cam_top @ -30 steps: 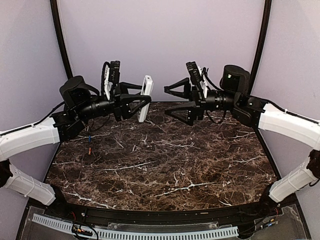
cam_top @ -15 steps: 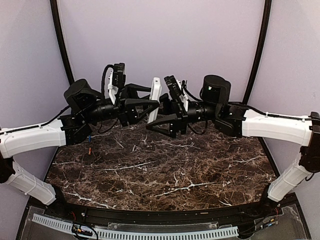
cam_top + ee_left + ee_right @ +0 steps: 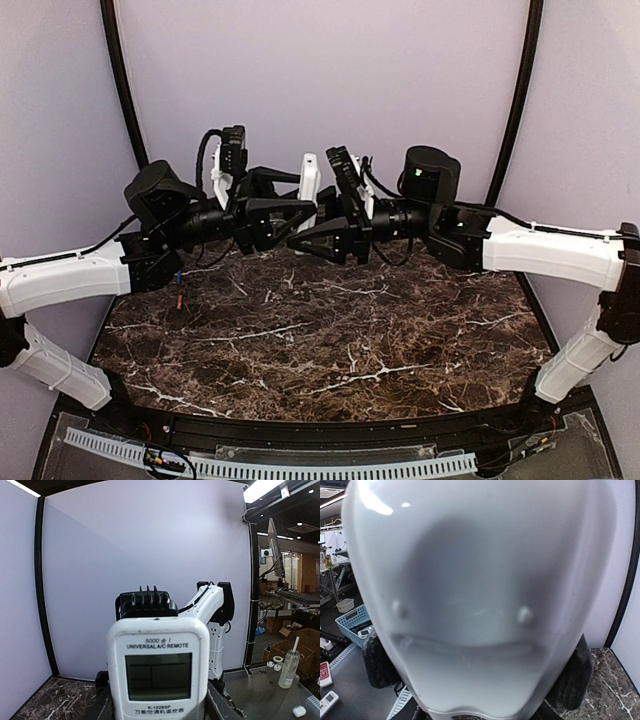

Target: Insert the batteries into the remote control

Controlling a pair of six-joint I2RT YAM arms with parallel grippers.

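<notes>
The remote control [image 3: 309,185] is held upright in the air above the far middle of the table. In the left wrist view its screen end [image 3: 157,670] faces the camera. Its smooth white back [image 3: 480,605] fills the right wrist view. My left gripper [image 3: 303,200] [image 3: 157,705] is loosening its hold on it from the left. My right gripper [image 3: 312,225] [image 3: 477,680] grips it from the right, with one dark finger [image 3: 380,660] against each side. Two tiny slim pieces [image 3: 179,287], one bluish and one reddish, lie on the table under the left arm; I cannot tell whether they are batteries.
The brown marble table [image 3: 330,330] lies below both arms. Purple walls and black poles [image 3: 120,70] close in the back. A white cable channel [image 3: 280,465] runs along the near edge. The right arm's white link [image 3: 216,615] shows behind the remote.
My right arm has swung left up to the remote and its jaws have closed from wide open onto it. The left gripper has begun to loosen its hold and shifted slightly right.
</notes>
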